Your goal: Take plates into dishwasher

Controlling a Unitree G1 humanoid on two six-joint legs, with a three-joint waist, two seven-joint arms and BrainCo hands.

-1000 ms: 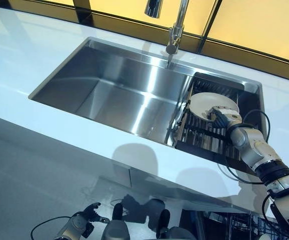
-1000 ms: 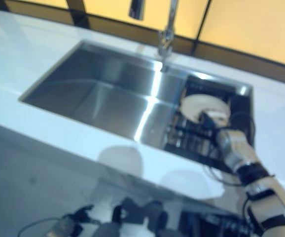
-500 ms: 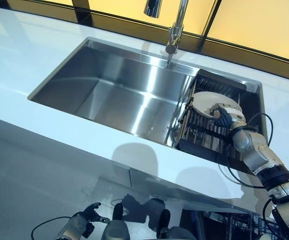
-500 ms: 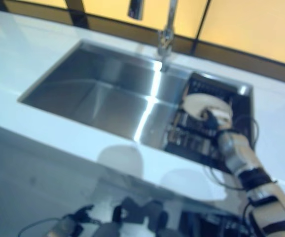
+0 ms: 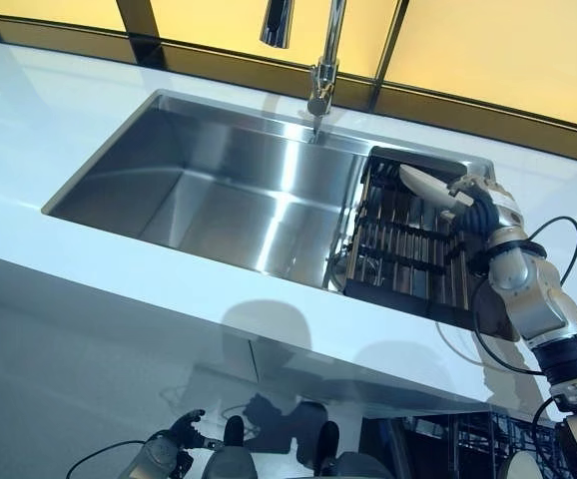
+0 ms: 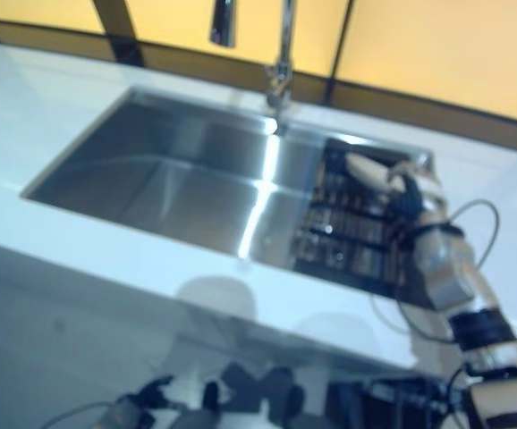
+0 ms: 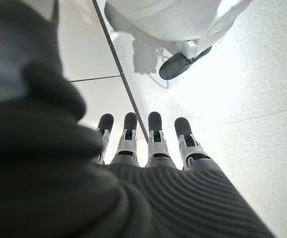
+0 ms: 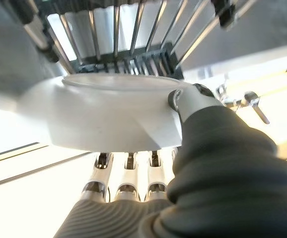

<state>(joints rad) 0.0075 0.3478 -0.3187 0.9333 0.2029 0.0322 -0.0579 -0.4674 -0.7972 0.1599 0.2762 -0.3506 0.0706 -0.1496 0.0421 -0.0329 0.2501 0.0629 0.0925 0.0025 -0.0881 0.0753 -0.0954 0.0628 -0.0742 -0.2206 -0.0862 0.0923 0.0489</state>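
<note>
Right hand grips the plate — now lifted clear of the rack, tilted more on edge; left hand hangs open.

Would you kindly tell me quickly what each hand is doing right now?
Left hand: open, fingers straight, holding nothing, down by the floor.
Right hand: shut on the white plate, above the dish rack.

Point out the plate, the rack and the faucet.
plate (image 5: 426,186), left eye view, its tilted face.
rack (image 5: 400,255), left eye view, middle bars.
faucet (image 5: 324,72), left eye view, lower stem.
</note>
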